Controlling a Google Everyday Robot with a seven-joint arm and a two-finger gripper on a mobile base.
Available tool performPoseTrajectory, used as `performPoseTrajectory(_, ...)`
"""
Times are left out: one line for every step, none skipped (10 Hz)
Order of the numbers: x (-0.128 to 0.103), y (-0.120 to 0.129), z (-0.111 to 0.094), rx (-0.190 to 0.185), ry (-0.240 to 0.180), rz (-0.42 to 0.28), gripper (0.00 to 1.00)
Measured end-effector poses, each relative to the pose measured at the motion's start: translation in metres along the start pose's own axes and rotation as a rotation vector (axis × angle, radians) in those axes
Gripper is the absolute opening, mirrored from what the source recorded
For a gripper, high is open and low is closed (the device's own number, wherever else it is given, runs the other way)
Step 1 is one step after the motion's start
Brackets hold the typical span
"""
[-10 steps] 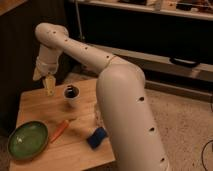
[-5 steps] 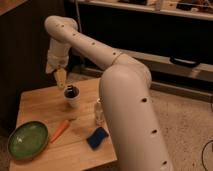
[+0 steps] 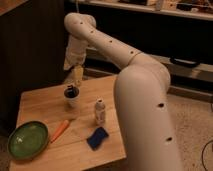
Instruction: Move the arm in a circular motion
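My large white arm (image 3: pixel 132 75) of thick rounded segments with small dark holes reaches from the lower right up to the top centre, then bends down. It ends in a narrow beige gripper (image 3: pixel 77 76) that hangs above the far edge of the wooden table (image 3: pixel 45 102), just above and behind a white cup with a dark top (image 3: pixel 71 95). The gripper holds nothing that I can see.
On the table are a green bowl (image 3: pixel 27 140) at front left, an orange carrot (image 3: pixel 60 131), a small white bottle (image 3: pixel 100 111) and a blue sponge (image 3: pixel 97 138). Dark shelving (image 3: pixel 165 30) runs behind. The floor at right is speckled.
The arm's upper joint and gripper have swung right across the far side of the table, from over its left rear part to behind the cup.
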Motion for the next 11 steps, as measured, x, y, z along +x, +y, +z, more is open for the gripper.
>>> performPoseTrajectory(0.008, 0.009, -0.003, 0.007, 0.009, 0.023, 0.80)
performPoseTrajectory(0.011, 0.016, -0.005, 0.011, 0.013, 0.037, 0.80)
performPoseTrajectory(0.014, 0.026, -0.006, 0.016, 0.019, 0.055, 0.80)
performPoseTrajectory(0.018, 0.036, -0.008, 0.021, 0.025, 0.077, 0.80)
performPoseTrajectory(0.021, 0.047, -0.008, 0.027, 0.032, 0.105, 0.80)
performPoseTrajectory(0.025, 0.063, -0.009, 0.035, 0.039, 0.144, 0.80)
performPoseTrajectory(0.034, 0.089, -0.011, 0.045, 0.049, 0.197, 0.80)
performPoseTrajectory(0.041, 0.109, -0.013, 0.052, 0.055, 0.233, 0.80)
performPoseTrajectory(0.047, 0.129, -0.015, 0.058, 0.060, 0.270, 0.80)
performPoseTrajectory(0.054, 0.159, -0.018, 0.067, 0.067, 0.323, 0.80)
performPoseTrajectory(0.061, 0.185, -0.020, 0.074, 0.074, 0.371, 0.80)
